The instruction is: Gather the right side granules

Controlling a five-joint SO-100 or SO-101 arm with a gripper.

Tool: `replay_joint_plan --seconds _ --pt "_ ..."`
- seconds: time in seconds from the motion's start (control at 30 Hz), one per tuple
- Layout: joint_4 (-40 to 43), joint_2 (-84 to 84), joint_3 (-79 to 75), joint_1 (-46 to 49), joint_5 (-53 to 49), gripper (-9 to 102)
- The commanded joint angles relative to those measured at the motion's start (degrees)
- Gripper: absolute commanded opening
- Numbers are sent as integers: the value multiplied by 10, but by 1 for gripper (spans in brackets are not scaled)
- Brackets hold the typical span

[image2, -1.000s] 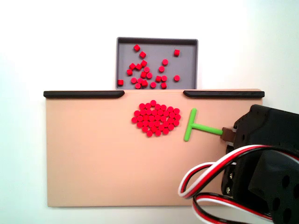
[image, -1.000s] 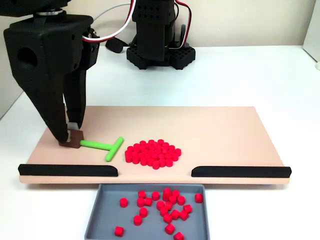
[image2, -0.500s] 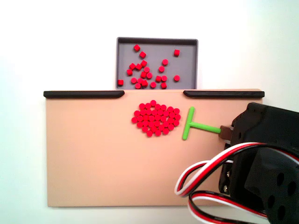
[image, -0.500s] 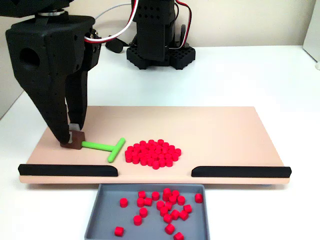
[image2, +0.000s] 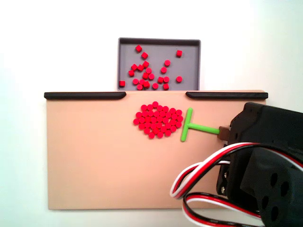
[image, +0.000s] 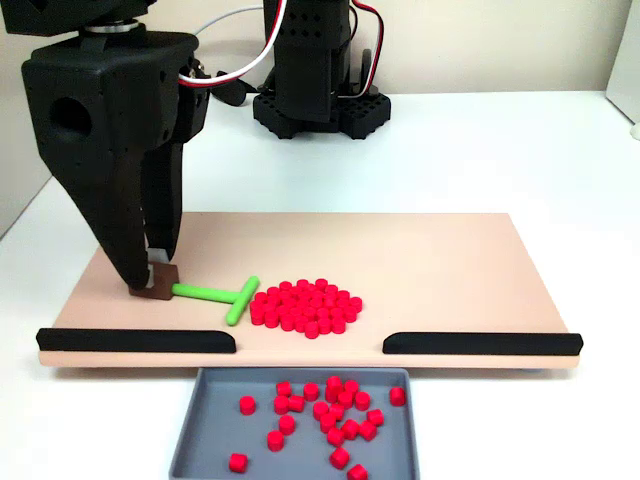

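One grey tray (image: 190,440) nearest, ~20 loose red pellets (image: 320,415) inside. One tan board (image: 450,260) on white desk (image: 500,150): one dense patch of granules (image: 305,307) mid-board, one green T-stick (image: 222,296) touching it. Gripper (image: 150,280) jaws narrow, clamping the stick's brown end block (image: 160,282).

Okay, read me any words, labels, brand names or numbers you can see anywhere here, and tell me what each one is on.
None: nothing here carries writing that can be read.
The board, the gray tray, the red granules, the green stick and the two black rails are plain.
The black gripper and the arm base show no label, logo or number in either fixed view.
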Motion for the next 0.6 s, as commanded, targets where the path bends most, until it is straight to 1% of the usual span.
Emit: replay_joint_plan --seconds 0.0,0.57 --pt "3 0 -11 -6 -18 0" --pt "3 -4 -11 -16 0 0"
